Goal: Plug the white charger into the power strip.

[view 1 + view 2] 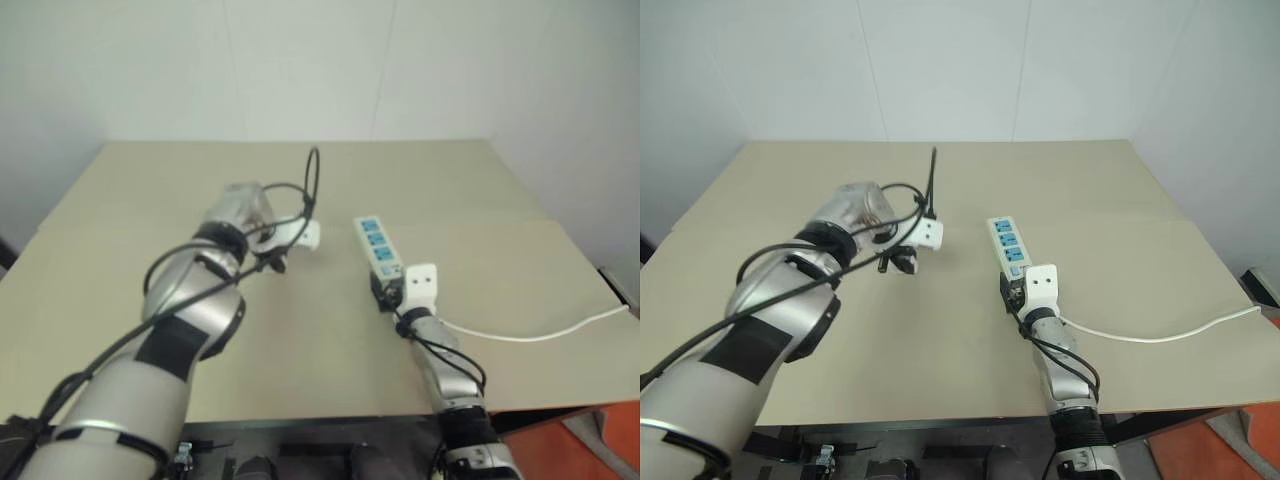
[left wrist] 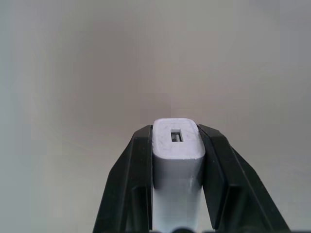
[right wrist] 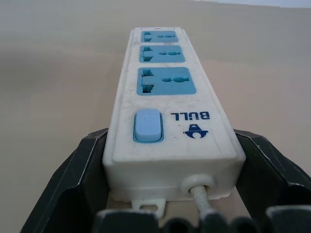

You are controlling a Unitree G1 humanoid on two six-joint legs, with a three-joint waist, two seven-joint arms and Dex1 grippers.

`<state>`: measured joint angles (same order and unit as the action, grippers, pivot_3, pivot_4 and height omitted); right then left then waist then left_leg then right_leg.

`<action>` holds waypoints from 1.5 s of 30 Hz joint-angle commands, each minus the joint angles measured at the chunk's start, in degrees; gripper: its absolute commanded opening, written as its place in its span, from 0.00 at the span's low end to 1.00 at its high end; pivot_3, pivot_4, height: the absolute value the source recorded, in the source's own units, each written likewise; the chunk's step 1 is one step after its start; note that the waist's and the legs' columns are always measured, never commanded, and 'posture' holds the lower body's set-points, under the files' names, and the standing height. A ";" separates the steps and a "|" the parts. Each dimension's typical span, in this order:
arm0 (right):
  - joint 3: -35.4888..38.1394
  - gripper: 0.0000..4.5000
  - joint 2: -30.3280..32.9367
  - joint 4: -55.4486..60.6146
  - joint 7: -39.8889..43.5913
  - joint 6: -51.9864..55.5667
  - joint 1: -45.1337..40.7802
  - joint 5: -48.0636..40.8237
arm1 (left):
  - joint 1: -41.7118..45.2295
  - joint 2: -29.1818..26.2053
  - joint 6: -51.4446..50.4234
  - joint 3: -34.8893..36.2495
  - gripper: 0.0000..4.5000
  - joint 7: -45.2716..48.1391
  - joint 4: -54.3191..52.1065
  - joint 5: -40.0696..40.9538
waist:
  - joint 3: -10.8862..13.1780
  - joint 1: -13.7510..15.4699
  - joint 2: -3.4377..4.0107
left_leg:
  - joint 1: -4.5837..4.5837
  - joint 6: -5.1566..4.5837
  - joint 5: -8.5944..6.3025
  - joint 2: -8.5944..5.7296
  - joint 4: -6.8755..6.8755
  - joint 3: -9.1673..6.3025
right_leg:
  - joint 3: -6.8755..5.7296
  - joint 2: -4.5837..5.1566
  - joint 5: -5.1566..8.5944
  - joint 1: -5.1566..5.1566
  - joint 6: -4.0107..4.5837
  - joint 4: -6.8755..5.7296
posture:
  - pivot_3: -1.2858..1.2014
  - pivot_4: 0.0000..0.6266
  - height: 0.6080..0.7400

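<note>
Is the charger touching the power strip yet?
Apart. The left eye view shows the charger, held in the left gripper, with bare table between it and the strip.

The strip (image 3: 171, 128) carries the brand "BULL" in blue capitals, seen upside down in the right wrist view, beside its switch (image 3: 147, 125), above a small blue logo (image 3: 195, 131). Nothing else is legible.

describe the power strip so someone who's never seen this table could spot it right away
On the tan table, look right of centre: the power strip is a long narrow white bar with a thin white cord trailing right. The right gripper clamps its cord end. Three blue sockets and a blue switch set it apart.
</note>
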<state>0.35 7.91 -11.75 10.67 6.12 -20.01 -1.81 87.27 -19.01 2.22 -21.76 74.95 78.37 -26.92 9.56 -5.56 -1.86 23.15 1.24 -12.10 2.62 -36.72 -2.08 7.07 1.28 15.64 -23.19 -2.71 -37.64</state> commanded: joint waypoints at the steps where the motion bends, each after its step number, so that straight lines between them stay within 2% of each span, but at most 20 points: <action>1: -0.79 0.75 4.12 -1.62 10.66 0.37 -1.36 -3.53 | 3.97 -4.49 1.71 9.04 0.22 7.95 -4.52 9.86 | 0.00 -0.10 0.01 | 0.00 0.00 0.00 0.00 0.00 0.00 | 0.00 0.00 0.00 0.00 0.00 0.02 | 0.52 0.24 1.00; 6: -3.26 0.75 11.20 -5.69 27.25 -0.42 -7.02 -6.38 | 2.56 -8.22 0.50 17.70 0.22 13.09 -8.02 19.42 | 0.04 -0.28 0.08 | -0.12 0.00 0.00 0.00 0.00 0.02 | 0.02 0.01 0.01 0.06 -0.02 -0.06 | 0.52 0.24 1.00; 8: -6.53 0.75 13.92 -8.98 37.94 -1.56 -12.00 -6.72 | 0.02 -8.69 -2.07 23.88 0.22 14.47 -9.60 26.35 | 0.05 -0.53 0.09 | -0.20 -0.01 0.00 0.00 -0.03 0.02 | 0.03 0.00 0.01 0.08 -0.02 -0.16 | 0.52 0.24 1.00; 11: -9.01 0.75 14.22 -12.46 47.19 -3.35 -16.87 -7.88 | -4.29 -8.47 -4.37 28.68 0.22 15.91 -12.98 32.52 | 0.05 -1.32 0.10 | -0.29 -0.01 0.01 0.02 -0.06 0.02 | 0.03 -0.03 0.02 0.08 -0.03 -0.35 | 0.52 0.24 1.00; 15: -11.24 0.75 11.35 -17.81 55.93 -5.63 -21.75 -8.57 | -13.07 -10.11 -12.04 25.10 0.22 17.55 -23.73 42.05 | 0.05 -1.81 0.11 | -0.28 -0.01 0.01 0.05 -0.07 -0.11 | -0.02 -0.05 -0.22 0.07 0.38 -0.42 | 0.52 0.24 1.00; 19: -13.11 0.75 8.02 -22.67 62.28 -9.54 -22.70 -8.49 | -23.55 -13.39 -12.33 18.36 0.22 17.55 -34.71 49.89 | 0.06 -1.85 0.13 | -0.22 -0.01 0.01 0.06 -0.09 -0.18 | -0.09 -0.02 -0.26 0.06 0.43 -0.46 | 0.52 0.24 1.00; 22: -14.63 0.75 6.28 -26.23 63.32 -13.30 -22.12 -6.35 | -29.80 -16.75 -15.69 14.34 0.22 17.55 -40.63 58.20 | 0.06 -1.83 0.14 | -0.23 -0.01 0.01 0.10 -0.08 -0.23 | -0.14 -0.02 -0.27 0.07 0.45 -0.59 | 0.52 0.24 1.00; 29: -14.48 0.75 5.51 -28.85 63.94 -15.93 -20.91 -5.41 | -36.20 -20.27 -13.55 6.77 0.22 17.55 -42.74 65.94 | 0.07 -1.21 0.16 | -0.46 0.08 0.06 0.05 -0.17 -0.33 | -0.23 -0.02 -0.26 0.29 0.45 -0.48 | 0.52 0.24 1.00; 35: -14.41 0.75 5.91 -29.04 64.42 -15.64 -20.00 -5.38 | -35.10 -19.65 -12.94 3.98 0.22 17.55 -39.22 70.36 | 0.08 -1.36 0.16 | -0.70 0.07 0.06 0.05 -0.16 -0.32 | -0.21 -0.04 -0.22 0.57 0.45 -0.40 | 0.52 0.24 1.00; 45: -15.01 0.75 5.63 -31.57 63.74 -16.95 -19.74 -3.88 | -35.35 -16.70 -8.18 0.02 0.22 17.55 -35.63 71.93 | 0.08 -1.20 0.16 | -0.80 0.08 0.06 0.03 -0.16 -0.33 | -0.21 -0.04 -0.21 0.72 0.44 -0.35 | 0.52 0.24 1.00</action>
<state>-13.24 13.47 -42.32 73.69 -10.82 -40.22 -7.48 50.72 -35.63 -7.26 -21.53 92.25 43.31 43.11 9.63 -6.76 -1.69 22.35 1.32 -12.04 2.64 -36.88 -2.41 6.86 1.25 15.43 -22.47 -2.27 -37.99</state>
